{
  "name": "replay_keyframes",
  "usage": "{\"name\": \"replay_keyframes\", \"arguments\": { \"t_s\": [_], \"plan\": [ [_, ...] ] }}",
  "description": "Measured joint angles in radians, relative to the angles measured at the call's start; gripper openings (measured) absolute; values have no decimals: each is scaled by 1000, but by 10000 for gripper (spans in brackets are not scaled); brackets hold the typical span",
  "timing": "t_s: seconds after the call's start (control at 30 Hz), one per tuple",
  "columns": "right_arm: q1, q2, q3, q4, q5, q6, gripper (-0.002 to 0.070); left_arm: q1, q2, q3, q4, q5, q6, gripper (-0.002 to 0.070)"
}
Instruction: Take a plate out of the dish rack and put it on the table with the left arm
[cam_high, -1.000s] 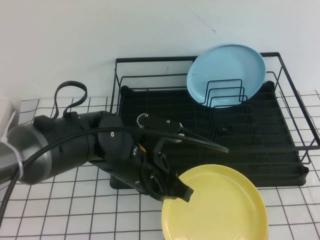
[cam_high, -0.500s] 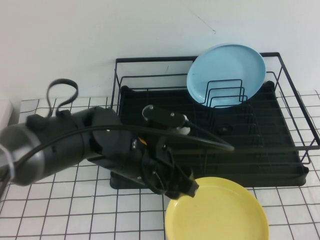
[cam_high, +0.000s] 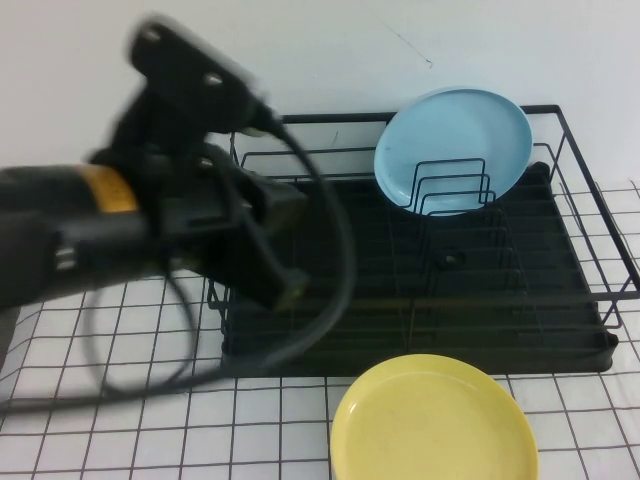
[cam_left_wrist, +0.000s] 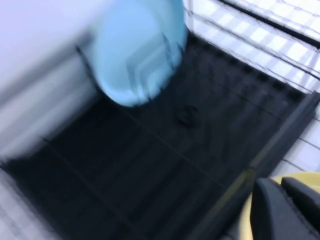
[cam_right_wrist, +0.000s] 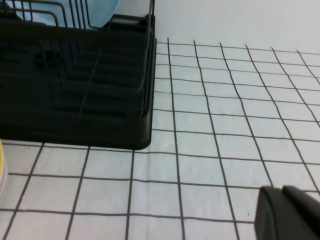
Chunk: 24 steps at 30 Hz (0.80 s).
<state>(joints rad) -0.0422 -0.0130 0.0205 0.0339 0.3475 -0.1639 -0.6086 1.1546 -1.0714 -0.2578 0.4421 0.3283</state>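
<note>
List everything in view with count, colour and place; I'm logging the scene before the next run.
yellow plate: one, yellow, flat on the table in front of the dish rack, free of both tools.
light blue plate: one, light blue, upright in the wire dividers at the rack's back right.
dish rack: one, black wire with black tray, centre-right of the table.
table: one, white cloth with black grid.
wall: white, behind the rack.
left tool: one, black, raised over the rack's left end, holding nothing.
right tool: one, black, low over bare cloth to the right of the rack, outside the high view.
</note>
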Motion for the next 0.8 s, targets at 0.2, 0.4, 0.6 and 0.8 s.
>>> {"name": "replay_keyframes", "arguments": {
  "t_s": [0.2,0.4,0.6,0.8],
  "plan": [
    [0,0,0,0,0,0,-3,0,-192,19,188,4,-4,1],
    [0,0,0,0,0,0,-3,0,-340,23,235,8,-4,1],
    [0,0,0,0,0,0,-3,0,-378,23,229,8,-4,1],
    [0,0,0,0,0,0,-3,0,-375,25,224,10,-4,-1]
  ]
}}
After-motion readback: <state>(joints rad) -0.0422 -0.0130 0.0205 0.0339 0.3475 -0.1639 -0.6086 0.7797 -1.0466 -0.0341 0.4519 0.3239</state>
